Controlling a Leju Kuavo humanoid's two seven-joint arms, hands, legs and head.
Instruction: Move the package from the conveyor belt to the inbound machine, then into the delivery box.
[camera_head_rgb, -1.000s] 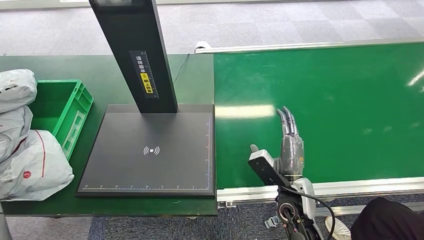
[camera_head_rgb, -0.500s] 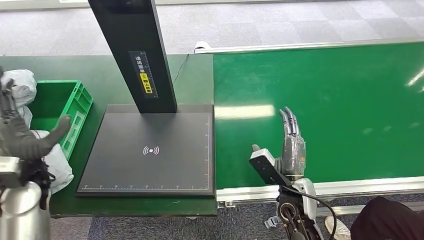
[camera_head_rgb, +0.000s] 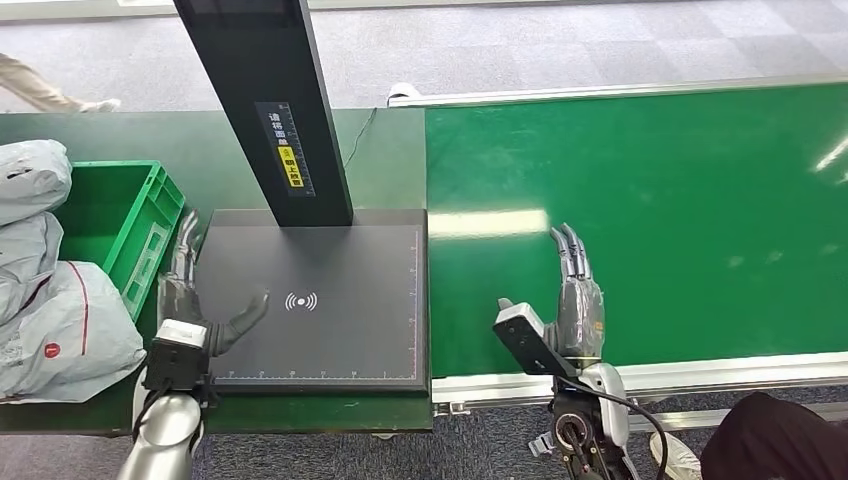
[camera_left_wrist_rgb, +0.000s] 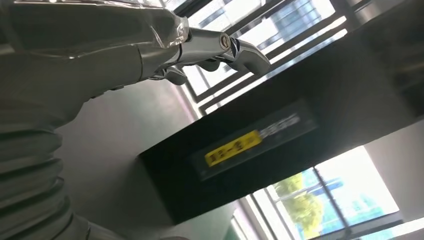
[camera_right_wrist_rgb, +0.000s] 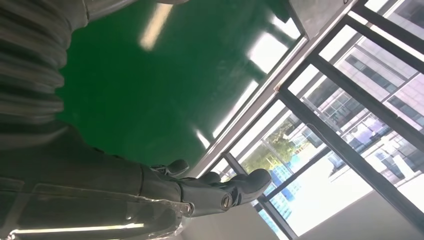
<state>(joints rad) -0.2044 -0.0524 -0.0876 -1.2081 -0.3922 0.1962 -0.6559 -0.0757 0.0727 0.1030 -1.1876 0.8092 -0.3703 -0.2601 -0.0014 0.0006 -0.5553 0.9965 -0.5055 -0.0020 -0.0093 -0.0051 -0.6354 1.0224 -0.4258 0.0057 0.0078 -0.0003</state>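
Over the left edge of the scanner platform (camera_head_rgb: 310, 300) I now see my left hand (camera_head_rgb: 188, 300), fingers spread flat and holding nothing, thumb angled toward the wireless mark (camera_head_rgb: 302, 301); half a second ago it was further left, in front of the green crate (camera_head_rgb: 120, 215), and a second ago it wasn't in the head view at all. Right hand (camera_head_rgb: 572, 300) has barely shifted: it stays over the near side of the conveyor belt (camera_head_rgb: 680, 210), just right of the platform, fingers straight and apart, empty. Left wrist view agrees: fingers (camera_left_wrist_rgb: 220, 47) extended, with the black scanner column (camera_left_wrist_rgb: 280, 135) and its yellow label (camera_left_wrist_rgb: 232, 150) beyond. Right wrist view shows fingers (camera_right_wrist_rgb: 225, 190) open above bare green belt. My read: both hands are staged either side of the belt-to-platform handoff, waiting for a parcel. As for the package itself, no parcel is visible on the visible stretch of belt or on the platform, so nothing to pick yet. Grey poly mailer bags (camera_head_rgb: 50, 310) with red markings lie piled at the far left, beside and partly over the crate; soft and crumpled, likely slippery to grip. A person's leg (camera_head_rgb: 45, 90) crosses the floor at the upper left.
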